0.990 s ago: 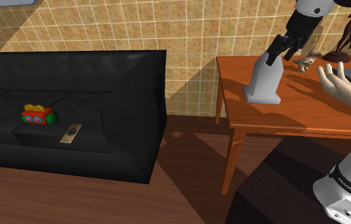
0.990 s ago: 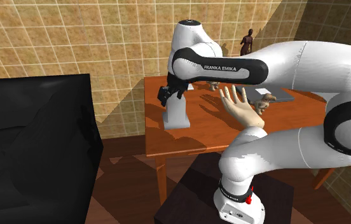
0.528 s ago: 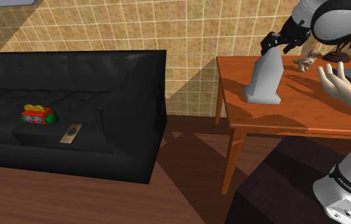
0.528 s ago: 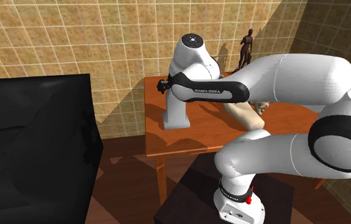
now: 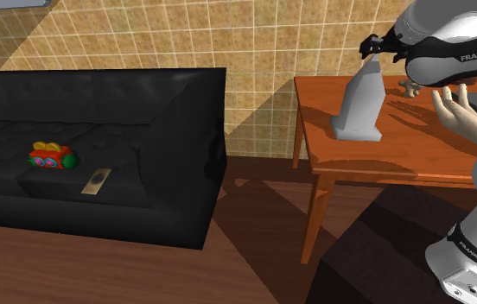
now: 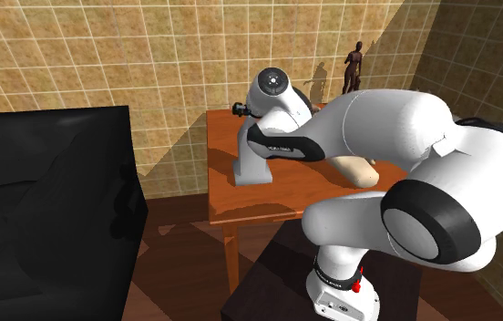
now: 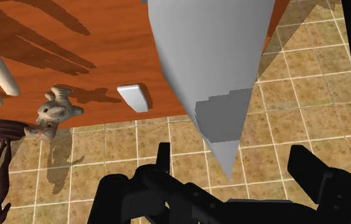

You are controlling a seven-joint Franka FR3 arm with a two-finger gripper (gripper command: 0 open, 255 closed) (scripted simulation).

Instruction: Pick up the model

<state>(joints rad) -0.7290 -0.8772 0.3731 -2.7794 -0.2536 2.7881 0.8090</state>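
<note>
1. The model [image 5: 359,108] is a plain grey, smooth piece with a broad flat foot. It tapers upward to a narrow tip and stands upright on the table [image 5: 384,166]. It is close to the table edge that faces the sofa [image 5: 124,129], roughly midway along that edge.
2. In the wrist view the model [image 7: 212,63] narrows toward the hand, and its tip lies between the two black fingers [image 7: 163,159].
3. The dark box stand [image 5: 375,250] sits nearest, before the table's front edge. The table is orange-brown wood on slim legs.
4. A pale mannequin hand [image 5: 470,117] with splayed fingers lies by the table's stand-side edge. Farther in are a small white block [image 7: 133,97] and a tan animal figurine [image 7: 56,108]. A dark human statuette [image 6: 354,68] stands at the far edge by the wall.
5. The floor [image 5: 98,268] is dark wood. The black sofa's seat carries a red, yellow and green toy [image 5: 51,157] and a flat tan rectangle [image 5: 95,181]. A tan tiled wall [image 5: 228,34] lies beyond.
6. The white arm [image 5: 453,39] arches from the stand over the table. The gripper [image 7: 234,160] hangs just above the model's tip with its fingers spread, neither touching the model.
</note>
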